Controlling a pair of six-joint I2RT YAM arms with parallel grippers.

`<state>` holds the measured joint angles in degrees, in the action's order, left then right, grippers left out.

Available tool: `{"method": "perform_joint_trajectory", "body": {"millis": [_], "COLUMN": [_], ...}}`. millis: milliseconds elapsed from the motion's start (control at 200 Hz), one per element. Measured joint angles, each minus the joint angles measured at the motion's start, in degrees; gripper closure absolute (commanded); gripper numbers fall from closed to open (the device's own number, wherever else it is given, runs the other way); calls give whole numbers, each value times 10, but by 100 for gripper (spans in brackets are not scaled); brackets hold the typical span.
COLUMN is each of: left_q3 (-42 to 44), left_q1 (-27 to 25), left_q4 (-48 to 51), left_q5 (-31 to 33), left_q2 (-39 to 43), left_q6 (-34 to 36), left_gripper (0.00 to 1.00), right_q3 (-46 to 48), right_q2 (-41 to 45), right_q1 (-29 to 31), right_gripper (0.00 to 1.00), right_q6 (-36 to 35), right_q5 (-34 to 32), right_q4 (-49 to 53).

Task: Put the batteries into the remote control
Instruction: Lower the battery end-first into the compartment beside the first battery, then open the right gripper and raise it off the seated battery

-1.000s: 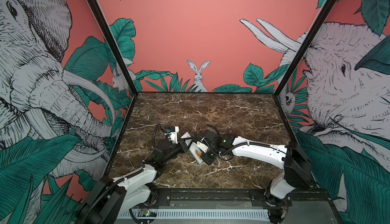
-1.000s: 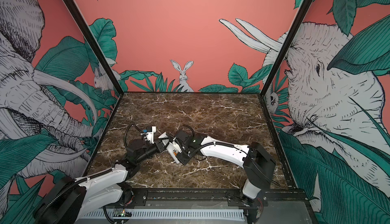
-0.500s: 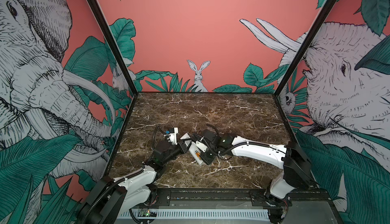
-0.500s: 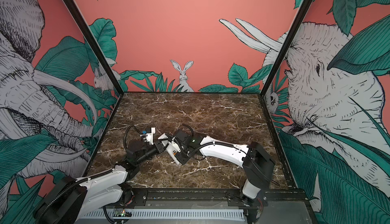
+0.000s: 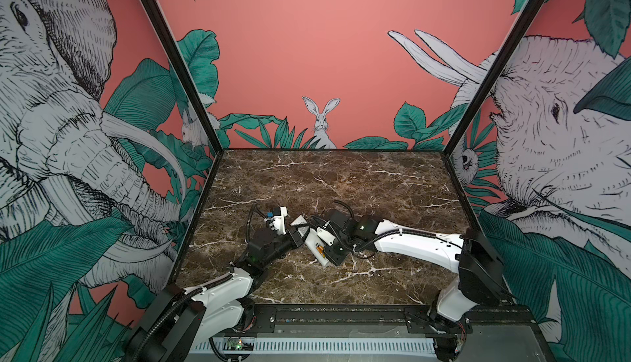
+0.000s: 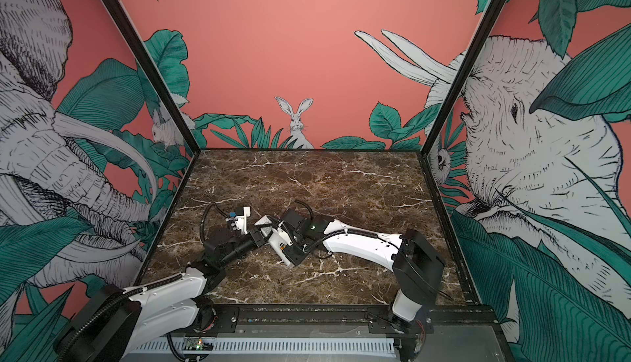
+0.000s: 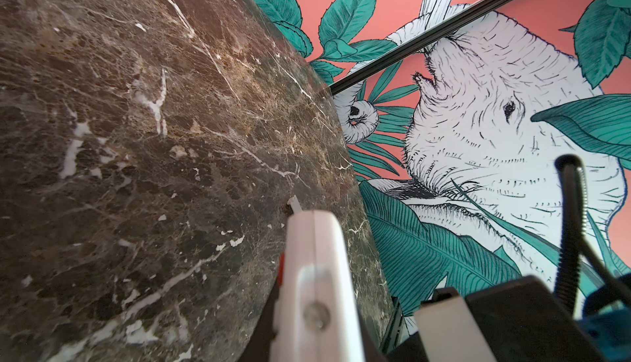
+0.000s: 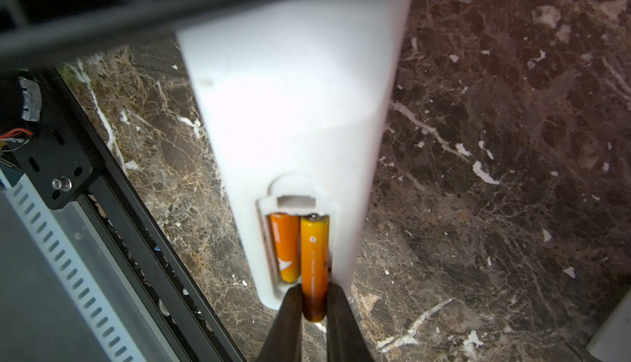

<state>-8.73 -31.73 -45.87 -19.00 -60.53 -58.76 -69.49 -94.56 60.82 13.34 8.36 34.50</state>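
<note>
**Second battery at the bay.** We see the left gripper (image 5: 297, 235) clamped shut on the remote control (image 8: 293, 104). It steadies the remote back-up above the marble tabletop (image 8: 495, 138), so the open battery bay (image 8: 295, 201) faces the right arm. The right gripper (image 8: 314, 295) pinches the second battery (image 8: 314, 261) by its rear end. The battery's nose lies in the bay beside the seated battery (image 8: 285, 244), likely for pressing flat.

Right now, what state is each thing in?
Remote: battery bay uncovered.
First battery: lying in the bay.
Second battery: partly in, end sticking out.
Left claw: shut on the remote.
Right claw: shut on the second battery.
</note>
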Motion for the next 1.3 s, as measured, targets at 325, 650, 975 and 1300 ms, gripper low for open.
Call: {"method": "perform_joint_trajectory", "body": {"millis": [325,650,975,1300], "left_q3": [3,3,3,3], "left_q1": [0,0,0,0], "left_q4": [-7,-7,-7,7], "left_q5": [6,7,6,-7], "left_q2": [-1,-1,-1,16], "left_q6": [-7,-13,-13,-13], "left_gripper": [100,100,100,100], "right_q3": [0,0,0,74], "right_q2": [0,5,52,177], "right_q1": [0,0,0,7], "right_gripper": [75,66,62,59], "right_q6": [2,-1,-14,-124], "right_q5": [-1,0,7,9], "right_q4": [-7,-12,-15,-26]}}
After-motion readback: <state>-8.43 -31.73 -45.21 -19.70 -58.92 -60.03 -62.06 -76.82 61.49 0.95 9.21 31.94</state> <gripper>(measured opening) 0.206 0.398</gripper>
